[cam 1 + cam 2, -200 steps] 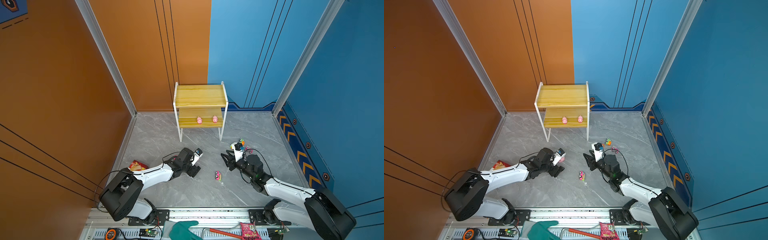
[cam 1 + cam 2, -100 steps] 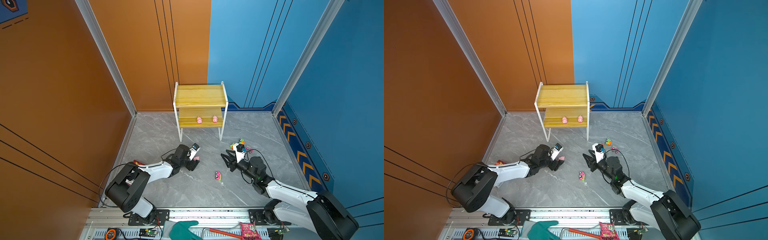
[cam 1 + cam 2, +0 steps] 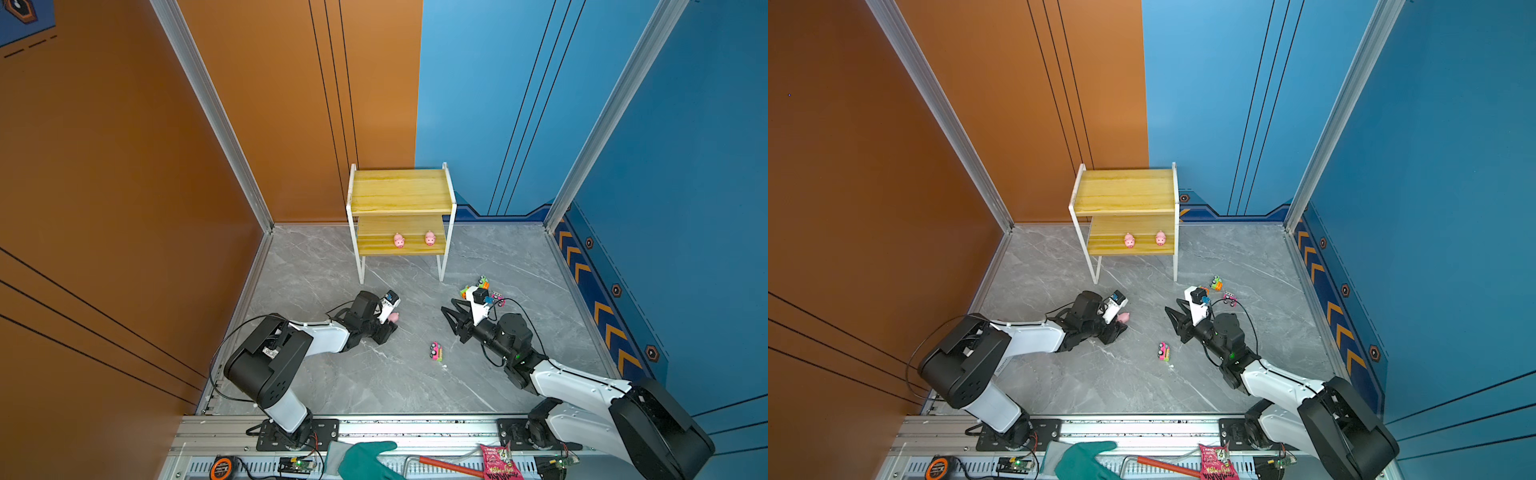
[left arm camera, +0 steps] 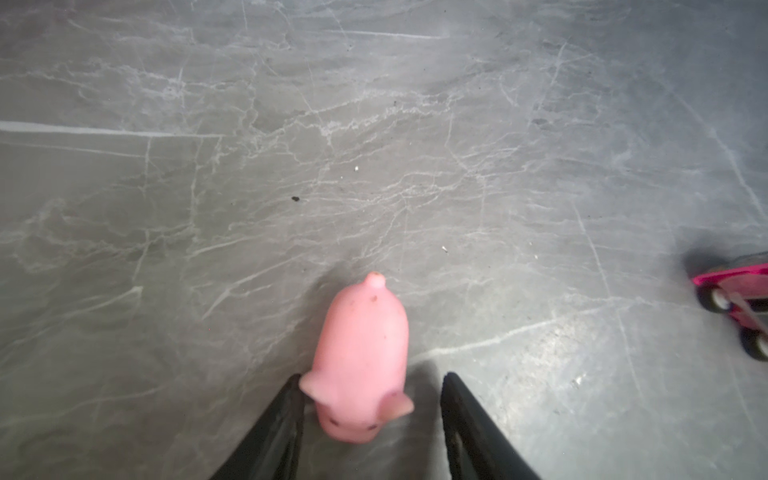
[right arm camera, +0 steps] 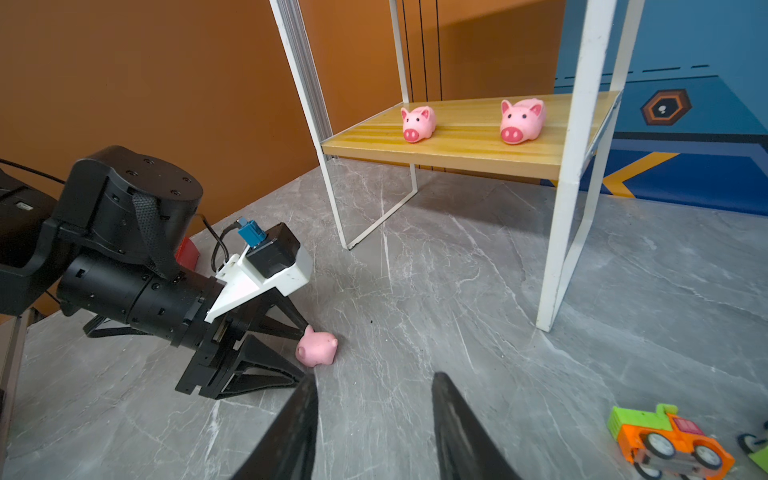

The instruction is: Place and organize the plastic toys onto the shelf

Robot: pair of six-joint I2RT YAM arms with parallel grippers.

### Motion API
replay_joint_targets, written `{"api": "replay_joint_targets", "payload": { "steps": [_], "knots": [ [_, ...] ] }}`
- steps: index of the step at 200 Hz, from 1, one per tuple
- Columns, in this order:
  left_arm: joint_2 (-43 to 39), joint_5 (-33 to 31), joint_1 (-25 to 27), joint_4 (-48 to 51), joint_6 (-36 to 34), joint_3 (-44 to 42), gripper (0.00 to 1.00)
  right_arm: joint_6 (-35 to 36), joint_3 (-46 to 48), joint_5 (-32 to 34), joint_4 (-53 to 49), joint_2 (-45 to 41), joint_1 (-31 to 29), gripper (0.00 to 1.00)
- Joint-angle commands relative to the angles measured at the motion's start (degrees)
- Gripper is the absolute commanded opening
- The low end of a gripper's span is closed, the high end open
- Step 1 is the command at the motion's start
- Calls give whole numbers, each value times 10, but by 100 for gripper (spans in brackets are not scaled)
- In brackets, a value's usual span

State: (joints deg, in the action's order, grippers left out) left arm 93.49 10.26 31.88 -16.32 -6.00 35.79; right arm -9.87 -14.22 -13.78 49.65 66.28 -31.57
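Two pink pigs (image 3: 399,240) (image 5: 417,122) stand side by side on the lower board of the shelf (image 3: 399,191) (image 3: 1125,191). A third pig (image 3: 394,317) (image 4: 361,353) (image 5: 316,349) lies on the grey floor in front of the shelf. My left gripper (image 3: 390,322) (image 4: 371,377) is open around its head; one finger touches an ear, the other stands apart. A pink truck (image 3: 435,351) (image 4: 744,299) lies between the arms. More trucks (image 3: 482,282) (image 5: 665,440) sit behind my right gripper (image 3: 449,307) (image 5: 374,376), which is open and holds nothing.
Orange and blue walls close in the floor on three sides. A teal glove (image 3: 365,457), a pink snack packet (image 3: 496,463), a red-handled tool (image 3: 449,465) and a tape measure (image 3: 220,467) lie on the rail in front. A red packet (image 5: 187,251) shows behind the left arm.
My left gripper has moved up to the floor pig and its jaws have narrowed around the pig's head. The right arm has hardly moved.
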Motion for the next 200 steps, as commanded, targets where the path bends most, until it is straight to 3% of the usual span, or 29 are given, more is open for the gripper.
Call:
{"api": "replay_joint_targets", "payload": {
  "steps": [1,41,128,154,200],
  "knots": [
    [10,12,-4,-5,3,15,52,7,8,-9,28,10,5,46],
    [16,4,-5,-16,0,16,51,-1,11,-15,41,14,12,46],
    [0,-6,1,-15,19,15,26,-8,13,-17,57,26,15,46],
    [-15,-21,12,-16,30,13,24,-9,13,-17,60,27,15,46],
    [-79,-153,52,56,68,41,23,-10,13,-12,59,25,15,46]
  ]
}}
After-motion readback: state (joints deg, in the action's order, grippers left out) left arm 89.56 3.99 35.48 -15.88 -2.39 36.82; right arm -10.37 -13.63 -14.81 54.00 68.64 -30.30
